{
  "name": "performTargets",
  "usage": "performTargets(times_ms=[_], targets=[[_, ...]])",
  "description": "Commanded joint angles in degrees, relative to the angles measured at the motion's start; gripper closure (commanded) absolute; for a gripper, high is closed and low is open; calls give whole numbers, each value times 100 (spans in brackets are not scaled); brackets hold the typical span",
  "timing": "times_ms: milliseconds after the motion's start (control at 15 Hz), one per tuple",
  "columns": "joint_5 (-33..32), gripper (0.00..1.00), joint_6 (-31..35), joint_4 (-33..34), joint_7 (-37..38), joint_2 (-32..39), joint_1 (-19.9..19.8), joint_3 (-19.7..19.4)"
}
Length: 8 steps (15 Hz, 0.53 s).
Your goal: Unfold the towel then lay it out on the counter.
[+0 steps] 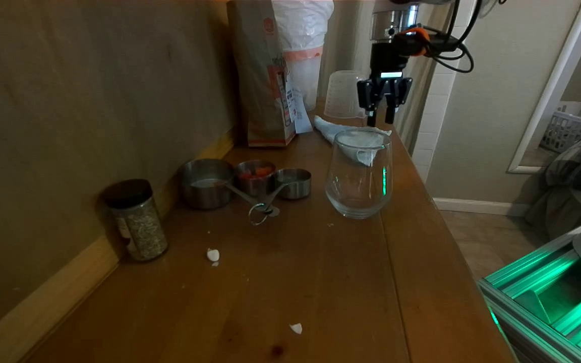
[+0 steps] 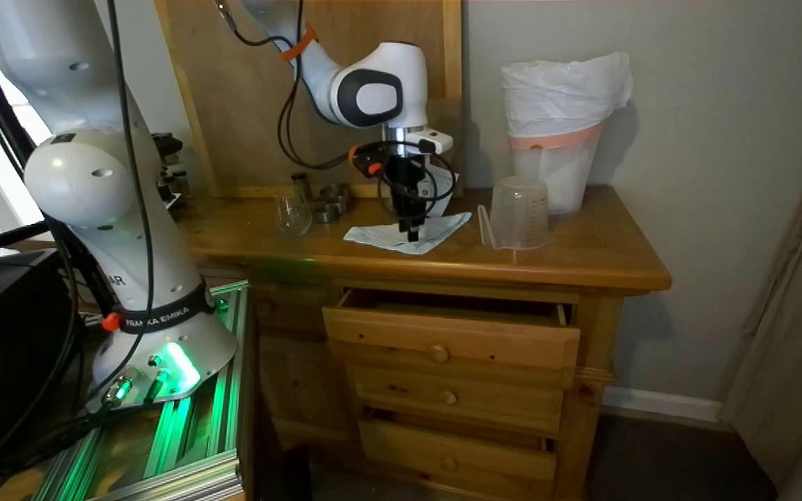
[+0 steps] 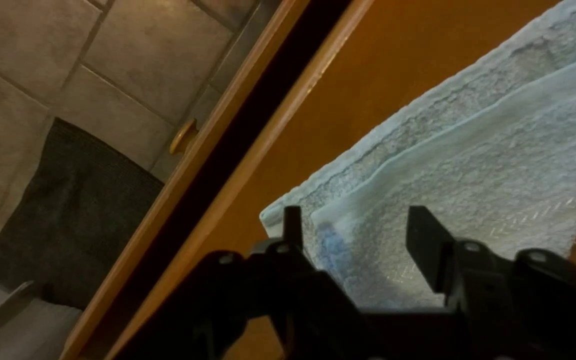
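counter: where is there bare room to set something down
In an exterior view, the biggest free patch on the counter is bordered by the dark-lidded jar, measuring cups and glass, though small white bits lie there. Another lies between the measuring jug, bin and counter's end. It's crowded around the towel, between glass and jug, with the gripper over it.

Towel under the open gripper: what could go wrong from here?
The gripper could pinch both overlapping layers of the towel near its corner and drag it instead of unfolding it. Spreading it may bump the jug standing close to one end, or the glass towards the other. Pulled too far, it might slip over the edge of the counter towards the open top drawer.
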Motion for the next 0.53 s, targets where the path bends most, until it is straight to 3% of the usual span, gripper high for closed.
performTargets(times_ms=[0,67,333,467], targets=[[-49,63,15,-83,23,-16,28,44],[-39,64,20,-90,18,-16,31,52],[-34,92,42,-108,14,-10,36,56],[-41,97,44,-103,18,-8,35,54]])
